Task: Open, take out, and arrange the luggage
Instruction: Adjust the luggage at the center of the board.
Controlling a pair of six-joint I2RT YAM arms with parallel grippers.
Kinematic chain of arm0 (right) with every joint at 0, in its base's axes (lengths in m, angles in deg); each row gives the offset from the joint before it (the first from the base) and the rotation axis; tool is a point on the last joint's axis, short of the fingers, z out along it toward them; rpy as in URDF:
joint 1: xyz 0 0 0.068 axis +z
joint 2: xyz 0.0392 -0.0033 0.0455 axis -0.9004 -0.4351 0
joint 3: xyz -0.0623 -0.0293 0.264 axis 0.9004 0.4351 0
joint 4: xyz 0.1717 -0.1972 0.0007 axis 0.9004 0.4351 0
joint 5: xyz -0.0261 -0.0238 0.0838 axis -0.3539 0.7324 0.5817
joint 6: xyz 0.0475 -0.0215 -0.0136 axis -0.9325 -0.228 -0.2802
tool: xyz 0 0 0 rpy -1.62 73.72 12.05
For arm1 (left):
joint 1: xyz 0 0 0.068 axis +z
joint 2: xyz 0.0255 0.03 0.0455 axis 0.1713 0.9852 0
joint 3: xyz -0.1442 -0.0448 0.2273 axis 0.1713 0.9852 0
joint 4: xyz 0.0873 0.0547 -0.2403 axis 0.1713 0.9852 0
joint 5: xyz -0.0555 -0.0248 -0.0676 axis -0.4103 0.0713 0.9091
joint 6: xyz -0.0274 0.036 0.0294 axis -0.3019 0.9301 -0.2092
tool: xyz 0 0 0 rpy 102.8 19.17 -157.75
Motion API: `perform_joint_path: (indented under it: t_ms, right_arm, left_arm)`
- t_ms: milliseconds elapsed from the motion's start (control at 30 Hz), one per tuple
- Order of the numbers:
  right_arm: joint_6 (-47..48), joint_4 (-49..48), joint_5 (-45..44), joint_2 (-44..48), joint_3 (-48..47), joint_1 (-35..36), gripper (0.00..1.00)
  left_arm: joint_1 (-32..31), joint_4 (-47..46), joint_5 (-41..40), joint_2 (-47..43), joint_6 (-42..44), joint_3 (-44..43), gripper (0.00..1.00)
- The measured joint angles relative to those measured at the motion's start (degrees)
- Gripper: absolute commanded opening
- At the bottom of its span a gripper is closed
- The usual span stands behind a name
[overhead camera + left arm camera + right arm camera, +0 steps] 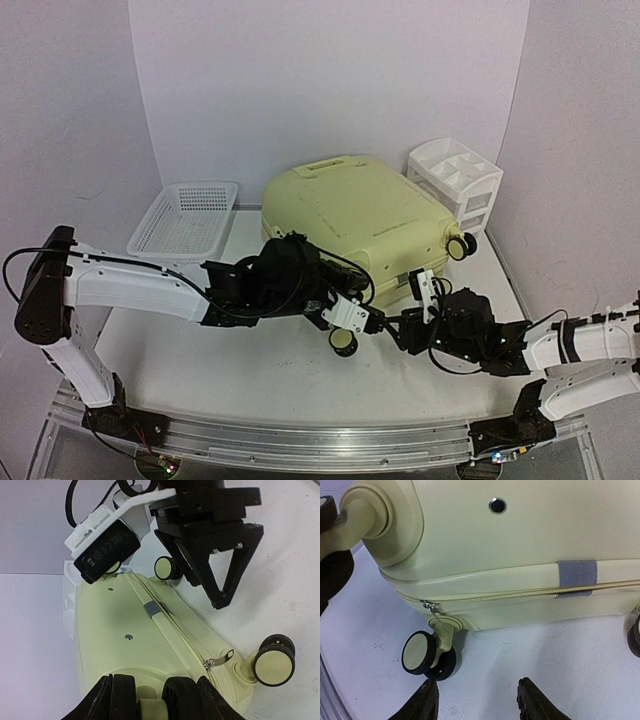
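Toward the back of the white table (250,370), the pale yellow-green suitcase (360,210) was found lying flat and closed, with its wheeled end turned to the near right. A white mesh basket (185,220) was set near its left side, and a white drawer unit (455,180) near its right rear corner. Both arms were stretched out to the wheeled end.

The left claw (151,692) was seen clamped on a cream part of the suitcase at the near wheel corner. That piece filled the gap between the black fingers (117,700).

The right claw (477,685) was held spread low over the table, a little short of the suitcase. Only bare table was seen between its fingers.

A cream wheel (422,654) with a black rim was seen resting on the table, between the right claw and the shell. The zip (520,594) was seen drawn shut along the seam and crossed by a small grey tab (576,575). Its metal pull (429,605) was hung at the corner, just above that wheel.
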Motion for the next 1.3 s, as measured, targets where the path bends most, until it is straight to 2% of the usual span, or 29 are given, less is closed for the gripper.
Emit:
perform_joint_path:
  t_ms: [333,567,733,967,1233,1300]
  right_arm:
    - [0.52,-2.45,1.84,1.22,2.69,-0.48,0.49]
    - [1.07,-9.35,3.72,2.14,7.89,-4.72,0.49]
    - [2.25,-18.64,7.72,-3.89,8.81,-8.11,0.47]
    - [2.25,-32.30,13.20,-16.98,8.76,-11.32,0.46]
    - [2.01,-42.32,18.18,-26.86,7.06,-12.28,0.33]
    - [2.10,-42.60,18.62,-26.99,7.02,-12.28,0.18]
  left_arm:
    - [-5.64,3.06,-8.31,9.18,-6.95,-11.91,0.00]
    - [-7.74,4.46,-12.55,13.94,-9.40,-18.10,0.00]
    - [-7.96,5.70,-13.57,14.49,-10.67,-19.37,0.00]
    - [-8.11,5.88,-14.40,14.49,-11.45,-19.43,0.00]
    - [-8.22,6.08,-14.97,14.60,-11.96,-19.67,0.00]
    - [-8.24,6.08,-15.13,14.62,-12.04,-19.67,0.00]
